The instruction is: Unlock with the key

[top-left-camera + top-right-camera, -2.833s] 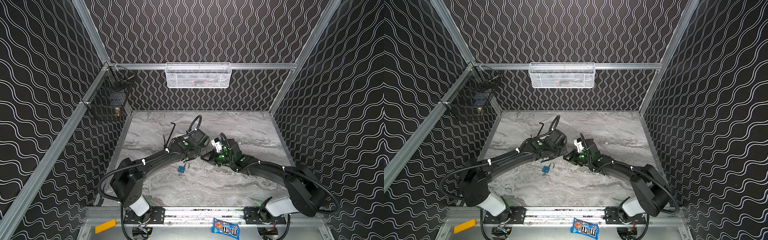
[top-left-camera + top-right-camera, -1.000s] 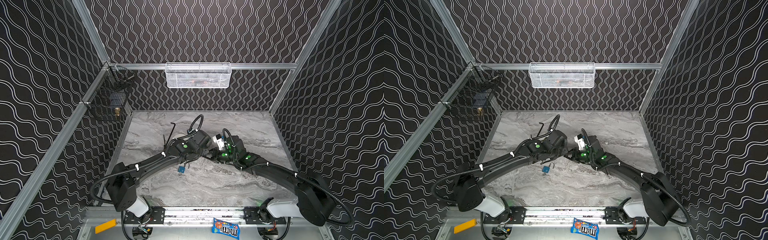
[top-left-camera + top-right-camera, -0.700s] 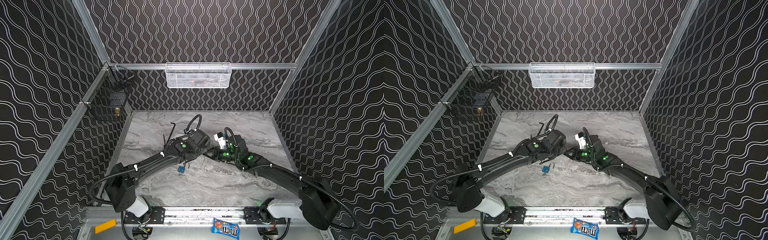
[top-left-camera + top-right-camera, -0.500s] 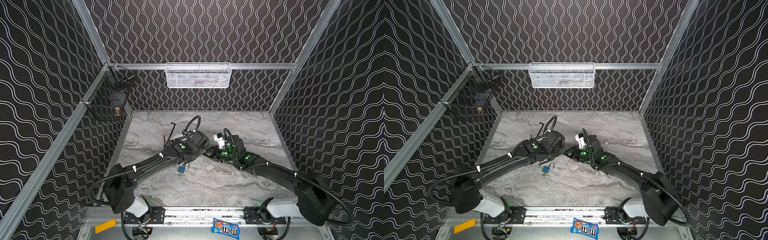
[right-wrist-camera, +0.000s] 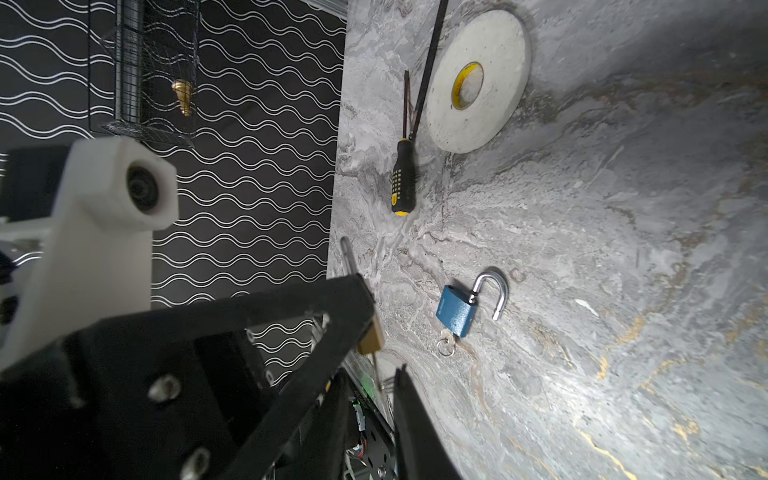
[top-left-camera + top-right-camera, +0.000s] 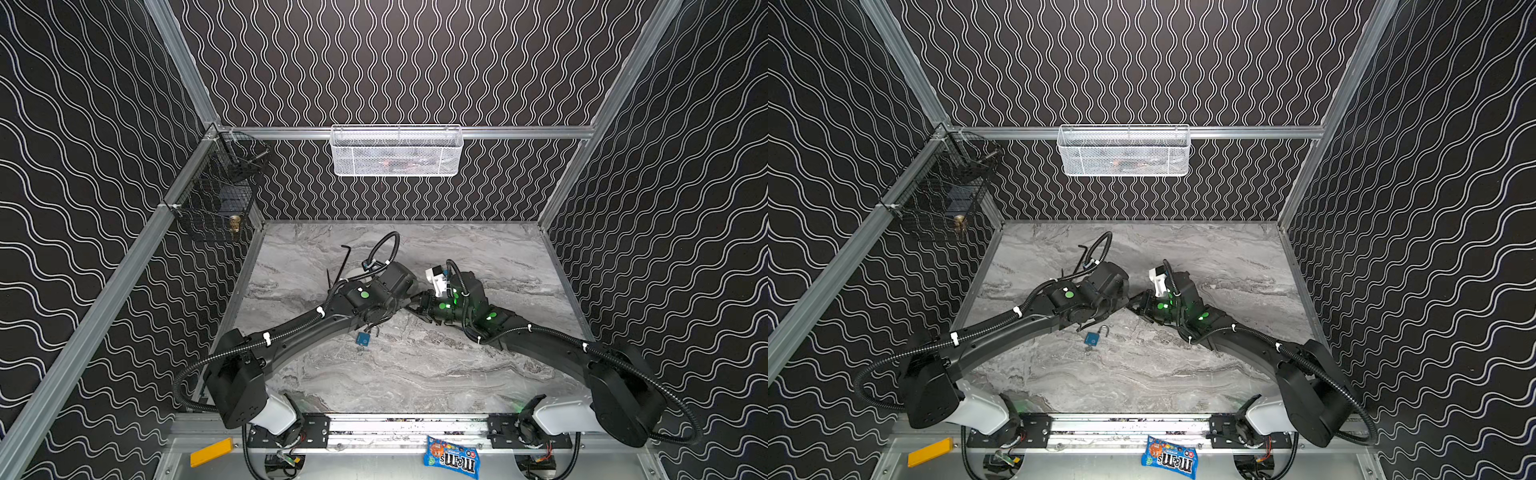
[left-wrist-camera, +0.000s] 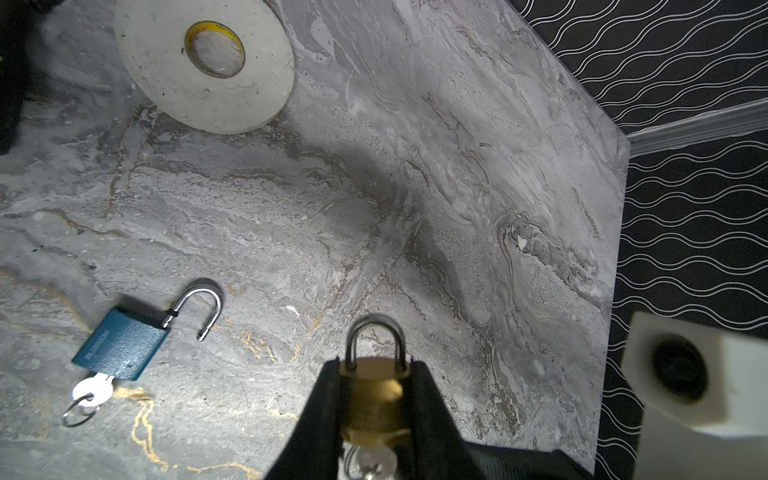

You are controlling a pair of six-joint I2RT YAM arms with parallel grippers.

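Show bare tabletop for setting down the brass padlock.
Bare: the back right of the table, beyond the right arm; and the strip between the blue padlock and the front rail. Crowded: back left, by the tape roll and screwdriver.

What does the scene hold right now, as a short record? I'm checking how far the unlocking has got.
left gripper: shut on the brass padlock
brass padlock: shackle closed, key inserted in its base
right gripper: close to that key; grip unclear
blue padlock: lying on the table, shackle open, second key inserted
other items: tape roll and screwdriver on the table
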